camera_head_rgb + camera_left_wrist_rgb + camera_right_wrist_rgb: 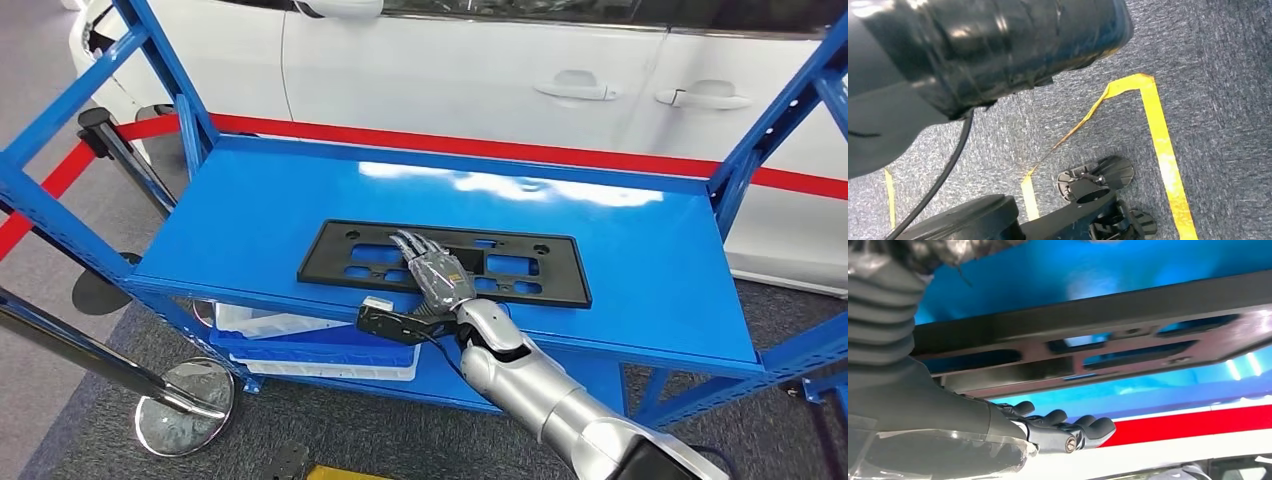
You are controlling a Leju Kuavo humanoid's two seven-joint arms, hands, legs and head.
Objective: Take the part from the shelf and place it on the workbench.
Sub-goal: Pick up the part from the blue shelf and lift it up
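1. Black flat part [445, 263], a long frame with rectangular cut-outs, lying on the blue shelf [620, 260] top, near the front edge and about midway along it.
2. Right hand [432, 268] laid palm-down over the middle of the part, fingers stretched out flat and slightly spread across the cut-outs; nothing gripped, hand open. In the right wrist view, fingers [1063, 422] extended just beside the part [1098, 335], with blue shelf surface [1048, 270] behind it.
3. Silver right arm [540, 390] reaching up to the part from the lower right, over the shelf's front edge.
4. Left hand: cannot tell its state; left wrist view aimed down at grey carpet [1218, 60] with yellow tape lines [1160, 135].
5. Beneath the part, on the shelf's lower level, a white bin [300, 345].
6. Behind the shelf, beyond the part, a red barrier belt [500, 150] and a white car [480, 70] with two door handles.
7. Left of the part, past the shelf's end, a chrome stanchion base [185, 405] on the carpet.
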